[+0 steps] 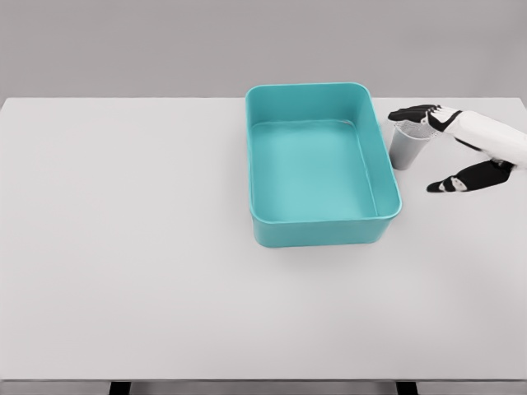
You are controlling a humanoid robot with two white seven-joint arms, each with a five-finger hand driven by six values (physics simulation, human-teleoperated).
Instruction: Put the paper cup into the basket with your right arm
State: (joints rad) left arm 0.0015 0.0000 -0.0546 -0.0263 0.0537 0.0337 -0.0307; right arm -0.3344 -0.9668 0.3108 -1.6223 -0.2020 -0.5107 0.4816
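A grey paper cup stands upright on the white table, just right of the teal basket. My right hand comes in from the right edge and is open around the cup. Its black fingers reach over the cup's far rim, and the thumb is spread out to the near right, apart from the cup. The basket is a rectangular tub with nothing inside it. The left arm does not show.
The white table fills the view, its front edge along the bottom of the picture. The basket's right wall stands close to the cup's left side.
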